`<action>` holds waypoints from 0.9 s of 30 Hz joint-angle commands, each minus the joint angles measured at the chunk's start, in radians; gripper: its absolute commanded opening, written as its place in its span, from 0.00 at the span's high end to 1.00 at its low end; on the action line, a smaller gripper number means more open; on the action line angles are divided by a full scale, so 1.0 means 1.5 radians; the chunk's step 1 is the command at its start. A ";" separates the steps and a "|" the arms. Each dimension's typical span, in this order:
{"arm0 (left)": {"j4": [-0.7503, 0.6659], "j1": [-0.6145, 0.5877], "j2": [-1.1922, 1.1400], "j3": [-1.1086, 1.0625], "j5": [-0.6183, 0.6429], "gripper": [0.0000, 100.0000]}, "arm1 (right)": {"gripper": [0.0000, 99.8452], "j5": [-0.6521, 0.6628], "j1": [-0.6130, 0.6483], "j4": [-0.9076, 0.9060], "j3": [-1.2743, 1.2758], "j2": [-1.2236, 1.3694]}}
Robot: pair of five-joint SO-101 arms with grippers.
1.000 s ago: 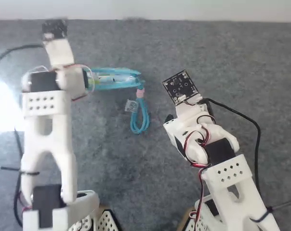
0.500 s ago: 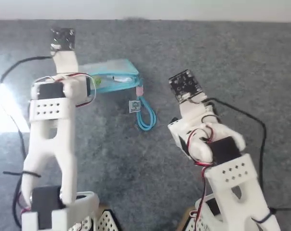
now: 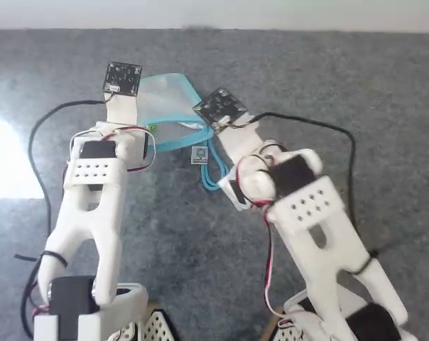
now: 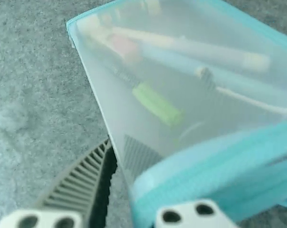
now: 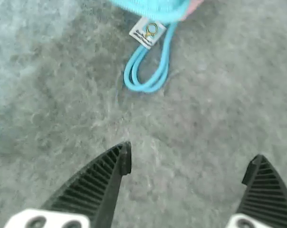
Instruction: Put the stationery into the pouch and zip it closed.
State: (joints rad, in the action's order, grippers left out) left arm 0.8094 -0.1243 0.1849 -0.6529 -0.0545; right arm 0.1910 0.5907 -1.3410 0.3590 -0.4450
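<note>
Pinching one edge of the translucent teal-trimmed plastic pouch is our left gripper. Our right gripper gapes wide, a blue cord loop just ahead.

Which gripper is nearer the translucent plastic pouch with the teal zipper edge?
Left. The left gripper holds the pouch by its teal edge; the right gripper hangs open over the grey mat, short of the pouch's looped blue cord.

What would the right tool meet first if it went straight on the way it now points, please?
Probably the blue cord loop, then the pouch; depth is unclear, so perhaps the mat first.
</note>
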 commanded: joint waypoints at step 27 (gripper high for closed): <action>0.304 -0.043 0.350 0.078 -0.072 0.99 | 0.62 0.005 -0.132 0.365 0.175 0.004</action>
State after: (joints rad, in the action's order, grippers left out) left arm 1.1976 -0.1857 0.6667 -0.7035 -0.1496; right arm 0.1665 0.4035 -0.8132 0.6137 -0.4219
